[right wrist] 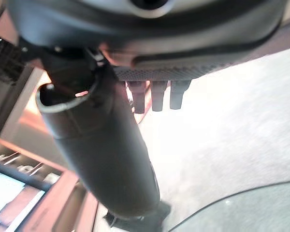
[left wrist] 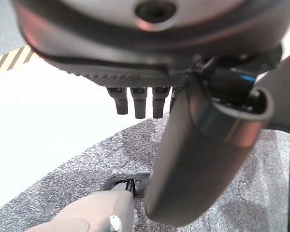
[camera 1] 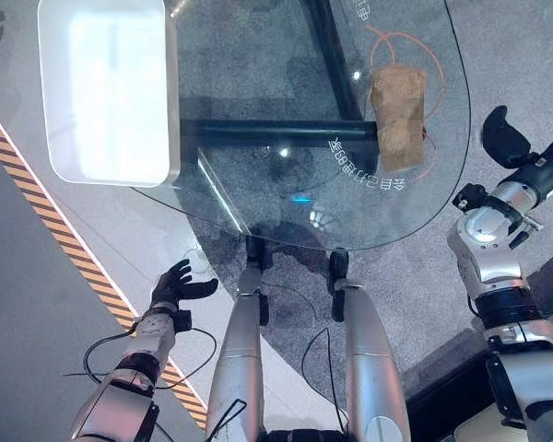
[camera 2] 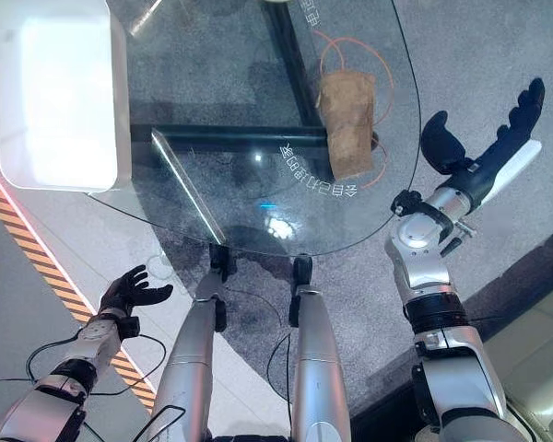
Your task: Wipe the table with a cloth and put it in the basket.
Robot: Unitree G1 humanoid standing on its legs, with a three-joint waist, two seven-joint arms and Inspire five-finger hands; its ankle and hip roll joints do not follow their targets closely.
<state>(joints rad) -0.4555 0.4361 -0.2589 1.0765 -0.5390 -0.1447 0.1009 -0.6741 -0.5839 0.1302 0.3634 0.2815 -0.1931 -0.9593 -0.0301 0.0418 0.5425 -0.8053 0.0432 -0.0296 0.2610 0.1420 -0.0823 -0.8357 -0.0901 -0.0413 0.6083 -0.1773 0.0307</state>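
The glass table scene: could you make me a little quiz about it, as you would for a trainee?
1. True or false: the brown cloth lies on the glass table, apart from both hands.
2. Which hand is nearer the cloth?
A. the left hand
B. the right hand
3. Fill in: the white basket sits on the table's ____ side, as the robot sees it.

Key:
1. True. The cloth rests near the table's right edge with no hand on it.
2. B. The right hand hangs open beyond the table's right edge; the left hand is low, open, before the table's near left edge.
3. Left.
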